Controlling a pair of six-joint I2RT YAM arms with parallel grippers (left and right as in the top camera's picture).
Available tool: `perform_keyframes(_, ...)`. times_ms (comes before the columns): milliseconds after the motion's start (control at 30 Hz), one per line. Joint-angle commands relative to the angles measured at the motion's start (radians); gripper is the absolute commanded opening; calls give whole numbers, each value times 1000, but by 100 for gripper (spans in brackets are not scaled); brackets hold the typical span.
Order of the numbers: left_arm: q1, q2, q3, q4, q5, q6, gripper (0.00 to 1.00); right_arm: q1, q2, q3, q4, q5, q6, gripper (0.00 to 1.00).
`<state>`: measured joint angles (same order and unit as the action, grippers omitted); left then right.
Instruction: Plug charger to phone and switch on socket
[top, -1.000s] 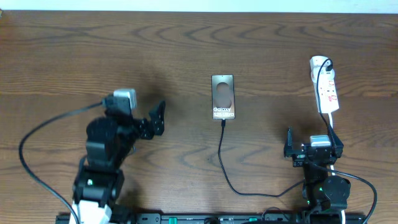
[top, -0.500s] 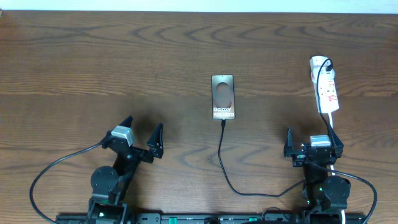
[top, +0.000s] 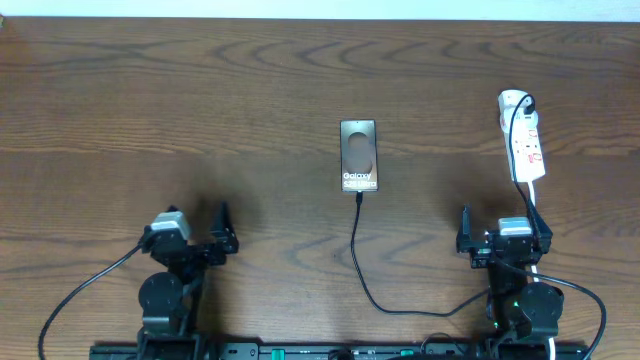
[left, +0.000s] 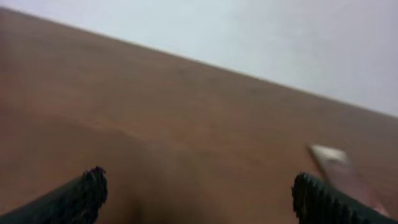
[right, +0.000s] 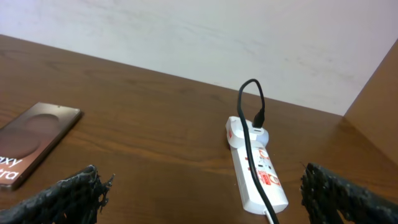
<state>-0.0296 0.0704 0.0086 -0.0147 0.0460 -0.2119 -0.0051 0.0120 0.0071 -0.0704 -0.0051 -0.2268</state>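
**Overhead:** The phone (top: 359, 155) lies flat mid-table (top: 120, 90), long axis running away from the robot, lettering end nearer. The charger (top: 356, 250) cable comes in from the R, from under the R arm. Its tip meets the phone's near short edge. They touch, but can't tell from here if it's fully seated. The socket (top: 522, 140) sits far R, long axis also running away from the robot w/ a slight tilt, black plug (top: 520, 103) at its far end. The R gripper (top: 505, 222) is parked directly on the near side of it, so the strip lies straight ahead of the R arm. The L gripper (top: 188, 225) sits low on the L side, well apart from both phone & socket. Judgement: if the tip is in, what's left is the switch. The R arm is the one for it, w/ a forward reach along the strip's own axis.

**Left wrist:** Pic is blurred. Fingertips (left: 87, 193) sit at the bottom corners, spread wide, nothing btwn them. Brown tabletop ahead, and a blurred thing at the R, most likely the phone.

**Right wrist:** R jaws also spread wide, nothing held. The socket is ahead & a bit R of centre, near end pointing back twd the gripper. The charger's cable loops out of the plug & drapes along the strip's top. The phone lies at the L edge, off to the side. A red patch (right: 231, 132) twd the near end may be the switch, but can't tell for sure. If it is, the reach need only cover the strip's near part w/o snagging the cable.
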Motion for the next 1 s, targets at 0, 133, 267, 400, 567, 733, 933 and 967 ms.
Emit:
perform_keyframes(0,21,-68,-5,-53,-99,50,96,5,-6,-2,-4,-5,13,99)
perform_keyframes(133,40,-69,-5,-56,-99,146,96,5,-6,-2,-4,-5,13,99)
perform_keyframes(267,40,-69,-5,-55,-99,148,96,5,-6,-2,-4,-5,13,99)
perform_keyframes(400,40,-68,-5,-55,-99,148,96,5,-6,-2,-4,-5,13,99)
perform_keyframes(567,40,-65,-5,-55,-99,148,96,5,-6,-2,-4,-5,13,99)
perform_keyframes(733,40,-65,-5,-55,-99,149,97,5,-6,-2,-5,-5,13,99)
perform_keyframes(933,40,-65,-5,-55,-99,148,96,5,-6,-2,-4,-5,13,99)
perform_keyframes(967,40,-65,-5,-55,-99,148,96,5,-6,-2,-4,-5,13,99)
